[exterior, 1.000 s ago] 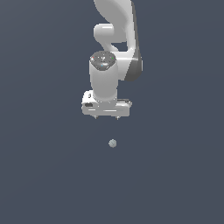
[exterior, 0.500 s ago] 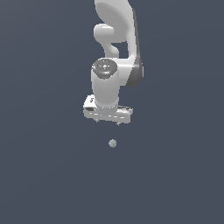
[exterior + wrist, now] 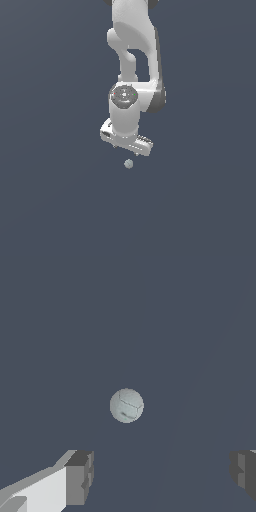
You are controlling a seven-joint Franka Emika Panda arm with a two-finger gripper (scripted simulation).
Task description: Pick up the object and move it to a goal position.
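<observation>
While the white two-fingered gripper hangs with its jaws spread wide and empty, the tiny pale grey-blue ball lies ungrasped just off its tips at six o'clock, so grasp, lift and transfer all remain.

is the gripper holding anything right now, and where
Nothing is held. The gripper is open, and the ball lies apart from its fingers, untouched.

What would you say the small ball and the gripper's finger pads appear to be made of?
The ball looks like matte, pale grey-blue stone or hard plastic: faint crack-like lines cross it and it shows no shine. The gripper has dark grey finger pads, possibly rubber, flat and dull against its glossy white body. Being renders, both are guesses.
</observation>
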